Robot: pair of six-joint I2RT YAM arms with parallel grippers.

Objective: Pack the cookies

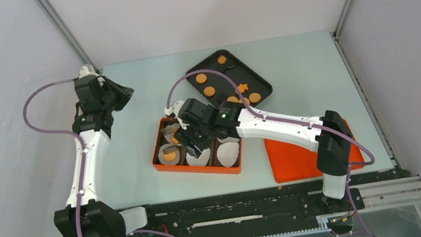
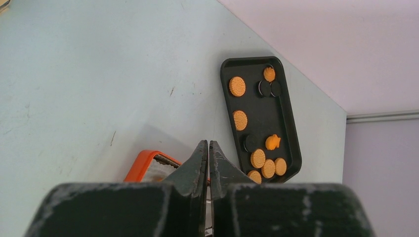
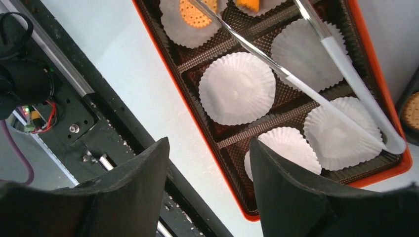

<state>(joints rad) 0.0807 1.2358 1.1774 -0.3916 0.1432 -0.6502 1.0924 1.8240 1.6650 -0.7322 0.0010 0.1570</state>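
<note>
both empty: right claw (image 3: 208, 148) spread apart, orange box (image 3: 377, 74) of liners (image 3: 237, 88) beneath it; left claw (image 2: 208, 143) pressed together, cookies (image 2: 268, 168) ahead.

Round orange-brown biscuits (image 2: 236, 86), right of frame: seven | dark round biscuits (image 2: 264, 89): three | orange fish-shaped biscuit (image 2: 272, 142): one | white fluted paper liners (image 3: 237, 89): six

The pale bench (image 1: 128, 93) carries three things. A black tray (image 1: 250, 76) lies askew toward 1 o'clock. An orange box (image 1: 196, 168) sits near the centre. A flat orange lid (image 1: 293, 159) lies at 4 o'clock, near the box and by the bench's front edge.
</note>
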